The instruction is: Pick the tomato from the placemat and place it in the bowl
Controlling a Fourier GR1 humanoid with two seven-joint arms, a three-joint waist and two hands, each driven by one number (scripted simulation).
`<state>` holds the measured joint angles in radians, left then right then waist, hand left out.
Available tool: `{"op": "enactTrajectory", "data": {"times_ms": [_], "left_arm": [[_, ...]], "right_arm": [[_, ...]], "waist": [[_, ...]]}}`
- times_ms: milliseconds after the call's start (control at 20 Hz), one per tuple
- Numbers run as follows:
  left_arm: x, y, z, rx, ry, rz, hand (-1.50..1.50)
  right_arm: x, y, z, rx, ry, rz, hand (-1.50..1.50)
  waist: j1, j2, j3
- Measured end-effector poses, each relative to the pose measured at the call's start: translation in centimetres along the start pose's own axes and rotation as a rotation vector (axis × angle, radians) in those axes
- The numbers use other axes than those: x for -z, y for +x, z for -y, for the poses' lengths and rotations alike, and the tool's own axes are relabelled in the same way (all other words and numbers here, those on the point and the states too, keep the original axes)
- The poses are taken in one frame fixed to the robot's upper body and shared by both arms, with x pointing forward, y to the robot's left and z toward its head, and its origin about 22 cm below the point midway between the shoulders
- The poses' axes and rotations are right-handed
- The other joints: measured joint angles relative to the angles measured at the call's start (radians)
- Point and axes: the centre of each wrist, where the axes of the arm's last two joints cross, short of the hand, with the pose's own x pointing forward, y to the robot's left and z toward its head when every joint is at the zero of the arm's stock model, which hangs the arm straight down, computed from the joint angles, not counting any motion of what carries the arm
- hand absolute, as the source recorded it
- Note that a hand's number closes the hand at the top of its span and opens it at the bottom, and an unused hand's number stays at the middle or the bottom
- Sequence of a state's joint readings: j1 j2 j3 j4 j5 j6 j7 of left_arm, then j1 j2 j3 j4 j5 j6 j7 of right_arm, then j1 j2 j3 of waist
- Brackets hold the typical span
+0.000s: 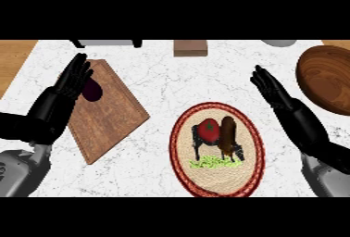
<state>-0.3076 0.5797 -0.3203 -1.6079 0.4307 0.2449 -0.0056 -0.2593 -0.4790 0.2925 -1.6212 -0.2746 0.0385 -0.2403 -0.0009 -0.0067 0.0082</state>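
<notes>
The right hand [273, 90] was open, fingers straight, holding nothing — the pick had not begun. The tomato [209, 129] sat on the placemat [253, 139], below-left of it. The bowl [328, 83] lay just right. Next: reach down, grab.

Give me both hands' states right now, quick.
Left hand: open, fingers straight, holding nothing, above the cutting board.
Right hand: open, fingers straight, holding nothing; tomato sits on the placemat.
</notes>
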Motion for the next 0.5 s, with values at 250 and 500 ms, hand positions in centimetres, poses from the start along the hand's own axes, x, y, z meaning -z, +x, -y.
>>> {"op": "enactTrajectory", "data": {"times_ms": [250,500], "left_arm": [[-1.0,-1.4,-2.4,0.066,0.137,-0.078,0.0],[-2.2,-2.9,-4.7,0.11,0.264,-0.166,0.0]], "right_arm": [[0.3,1.5,0.8,-0.176,-0.259,-0.025,1.5],[-4.7,-1.8,4.6,-0.454,-0.508,-0.421,-1.5]], "waist": [[-0.01,-0.004,-0.009],[-0.068,0.0,-0.028]]}}
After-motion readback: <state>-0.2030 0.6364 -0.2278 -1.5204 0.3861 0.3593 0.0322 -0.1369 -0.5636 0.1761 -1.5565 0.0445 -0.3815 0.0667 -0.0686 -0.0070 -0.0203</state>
